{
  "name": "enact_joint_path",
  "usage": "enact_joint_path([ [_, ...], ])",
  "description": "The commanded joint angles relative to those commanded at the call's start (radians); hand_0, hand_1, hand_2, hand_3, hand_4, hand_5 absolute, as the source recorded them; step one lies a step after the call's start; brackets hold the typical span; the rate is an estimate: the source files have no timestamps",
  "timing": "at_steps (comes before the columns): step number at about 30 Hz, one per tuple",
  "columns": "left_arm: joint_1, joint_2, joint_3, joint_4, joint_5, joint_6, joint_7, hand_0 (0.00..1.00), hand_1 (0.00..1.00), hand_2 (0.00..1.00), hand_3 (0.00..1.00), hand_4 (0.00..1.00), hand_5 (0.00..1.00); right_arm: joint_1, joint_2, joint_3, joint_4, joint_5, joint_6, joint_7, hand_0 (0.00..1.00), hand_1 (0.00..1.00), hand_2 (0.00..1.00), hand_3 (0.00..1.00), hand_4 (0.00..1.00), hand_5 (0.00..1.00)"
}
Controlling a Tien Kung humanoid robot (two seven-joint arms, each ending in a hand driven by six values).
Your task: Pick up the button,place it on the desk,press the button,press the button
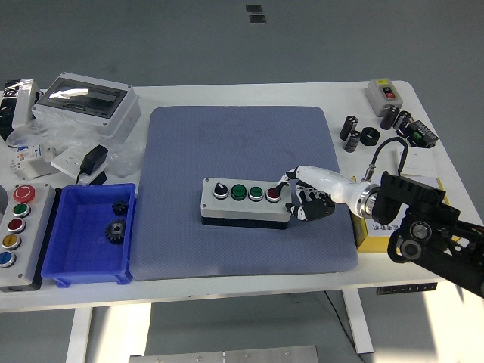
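Observation:
A grey button box with a black selector knob, two green buttons and a red button lies on the blue-grey mat. My right hand is at the box's right end. One finger reaches to the red button and the other fingers are curled beside the box end. It grasps nothing. My left arm is out of view.
A blue bin with two black gears sits left of the mat, and a second button box lies at the far left. A grey enclosure and clutter lie back left. Black cylinders and a switch stand back right; a yellow box is under my right arm.

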Motion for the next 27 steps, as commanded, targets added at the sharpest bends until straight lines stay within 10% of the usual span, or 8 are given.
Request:
enact_joint_path([
  [20,-0.002,0.002,0.008,0.000,-0.011,0.001,-0.006,0.624,0.601,0.527,0.584,0.638,0.167,0.008,0.016,-0.055,-0.016,-0.076,-0.055,-0.005,0.002,0.081,0.182,0.662,0.503,0.002],
  [27,-0.001,0.000,0.014,0.000,-0.017,0.001,-0.007,0.624,0.601,0.527,0.584,0.639,0.168,-0.043,-0.028,0.073,0.094,0.024,-0.050,0.058,0.002,0.079,0.180,0.663,0.500,0.002],
])
